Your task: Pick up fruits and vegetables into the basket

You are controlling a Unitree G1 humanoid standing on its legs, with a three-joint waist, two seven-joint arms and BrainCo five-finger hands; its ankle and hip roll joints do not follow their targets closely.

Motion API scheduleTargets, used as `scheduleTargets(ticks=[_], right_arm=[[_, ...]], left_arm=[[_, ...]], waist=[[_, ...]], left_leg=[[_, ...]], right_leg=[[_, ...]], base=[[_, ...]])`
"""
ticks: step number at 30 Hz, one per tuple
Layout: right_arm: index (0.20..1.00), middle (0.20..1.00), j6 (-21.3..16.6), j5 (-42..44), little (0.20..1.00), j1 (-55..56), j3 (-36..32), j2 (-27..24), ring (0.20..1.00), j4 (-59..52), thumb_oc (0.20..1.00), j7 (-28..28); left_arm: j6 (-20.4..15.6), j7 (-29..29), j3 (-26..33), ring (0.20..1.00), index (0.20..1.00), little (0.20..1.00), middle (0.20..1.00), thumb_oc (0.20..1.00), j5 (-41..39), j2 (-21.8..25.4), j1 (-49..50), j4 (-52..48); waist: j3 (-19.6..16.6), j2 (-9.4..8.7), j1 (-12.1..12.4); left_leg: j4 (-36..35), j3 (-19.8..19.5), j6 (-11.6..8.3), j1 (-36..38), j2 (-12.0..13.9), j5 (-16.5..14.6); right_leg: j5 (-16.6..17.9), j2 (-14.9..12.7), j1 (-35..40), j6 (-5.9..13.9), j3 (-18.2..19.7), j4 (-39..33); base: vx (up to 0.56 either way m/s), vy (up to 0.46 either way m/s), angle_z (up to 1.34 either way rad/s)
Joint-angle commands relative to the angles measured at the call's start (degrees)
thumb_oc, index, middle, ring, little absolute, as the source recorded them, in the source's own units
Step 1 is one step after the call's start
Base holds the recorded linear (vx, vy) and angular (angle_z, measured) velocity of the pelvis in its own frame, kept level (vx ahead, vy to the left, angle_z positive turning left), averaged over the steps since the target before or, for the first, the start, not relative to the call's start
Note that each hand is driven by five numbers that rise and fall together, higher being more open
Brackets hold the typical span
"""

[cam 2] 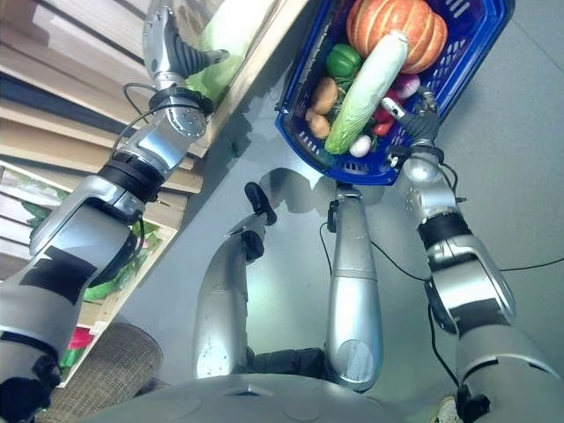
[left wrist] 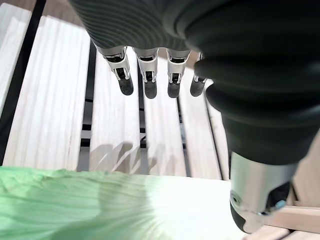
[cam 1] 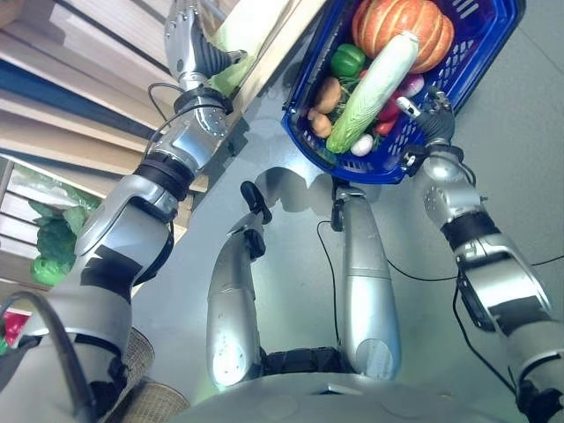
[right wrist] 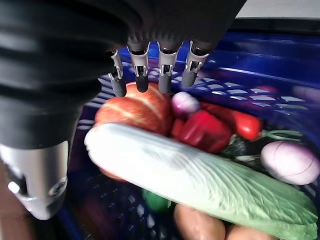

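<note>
My left hand (cam 1: 216, 62) reaches up to a wooden shelf (cam 1: 273, 53). Its fingers (left wrist: 148, 82) are straight and hover over a pale green cabbage (left wrist: 75, 205) lying there, the thumb held apart. My right hand (cam 1: 432, 113) hovers over a blue plastic basket (cam 1: 379, 172), with its fingers (right wrist: 165, 75) spread. Inside lie an orange pumpkin (cam 1: 401, 31), a long napa cabbage (cam 1: 374, 88), a green pepper (cam 1: 346, 60), potatoes (cam 1: 326, 95), red peppers (right wrist: 202, 130) and a purple-white onion (right wrist: 290, 162).
The shelf unit of pale wooden slats (left wrist: 115, 130) runs along my left side. A lower shelf holds leafy greens (cam 1: 53, 247) and something red (cam 1: 11, 326). A wicker basket (cam 1: 150, 397) stands at the lower left. Grey floor (cam 1: 300, 291) lies below.
</note>
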Motion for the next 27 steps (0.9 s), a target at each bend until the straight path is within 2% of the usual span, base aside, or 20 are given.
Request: scheduleTargets(ticks=[1, 3, 7, 12, 22, 27], right_arm=[[1.0, 1.0, -4.1, -5.6, 1.0, 8.0, -1.0, -1.1, 1.0, -8.1, 1.0, 1.7], [1.0, 1.0, -5.7, -7.1, 1.0, 15.8, -1.9, -0.4, 1.0, -16.4, 1.0, 7.3], [1.0, 1.0, -6.8, -4.2, 1.0, 21.9, -3.0, -0.8, 1.0, -21.4, 1.0, 16.7], [1.0, 1.0, -5.8, -0.7, 1.0, 25.4, -2.4, -1.6, 1.0, -24.2, 1.0, 22.3], [1.0, 1.0, -0.1, 7.2, 1.0, 26.9, -1.8, -0.9, 1.0, -27.0, 1.0, 25.3], [1.0, 1.0, 2.2, 10.1, 1.0, 26.7, -2.2, -0.2, 1.0, -29.2, 1.0, 26.0]], left_arm=[[0.3, 2.3, 5.3, 1.0, 1.0, 1.0, 1.0, 1.0, -0.3, 2.7, 1.2, 3.1], [0.5, 1.0, 7.9, 1.0, 1.0, 1.0, 1.0, 1.0, -2.0, 4.9, 2.4, 4.5], [0.5, -1.2, 10.8, 1.0, 1.0, 1.0, 1.0, 1.0, -5.9, 6.7, 4.3, 7.4], [-0.3, -4.7, 12.6, 1.0, 1.0, 1.0, 1.0, 1.0, -10.1, 8.7, 4.5, 12.8], [-0.7, -11.0, 14.1, 1.0, 1.0, 1.0, 1.0, 1.0, -20.8, 9.5, 4.7, 19.7], [1.2, -15.2, 14.2, 1.0, 1.0, 1.0, 1.0, 1.0, -23.6, 9.0, 5.5, 21.3]], waist=[[-2.9, 0.23, -5.0], [-2.9, -0.82, -6.9], [-2.9, -1.54, -8.4], [-2.9, -2.45, -9.6], [-2.9, -3.63, -10.2], [-2.9, -4.03, -10.2]], left_leg=[[3.5, 0.6, -1.29, -1.7, 0.4, -3.8], [3.4, 1.4, -1.64, -1.5, 0.9, -3.7], [3.2, 2.2, -1.96, -1.1, 1.2, -3.7], [3.5, 2.8, -2.19, -1.1, 1.9, -3.8], [4.4, 3.3, -2.02, -2.2, 2.8, -3.9], [4.6, 3.3, -1.89, -2.9, 2.9, -3.9]], right_leg=[[-3.0, 4.2, 1.9, 4.35, 2.8, -2.2], [-2.7, 4.7, 1.7, 4.41, 3.6, -2.6], [-2.6, 5.2, 1.6, 4.48, 4.3, -2.9], [-2.4, 5.7, 1.5, 4.4, 5.0, -3.5], [-1.8, 6.4, 0.8, 4.05, 5.4, -4.0], [-1.5, 6.8, 0.4, 3.81, 5.3, -4.4]], base=[[0.02, 0.057, -0.11], [0.03, 0.059, -0.13], [0.02, 0.049, -0.16], [0.02, 0.013, -0.15], [0.01, -0.003, -0.03], [0.0, 0.0, 0.0]])
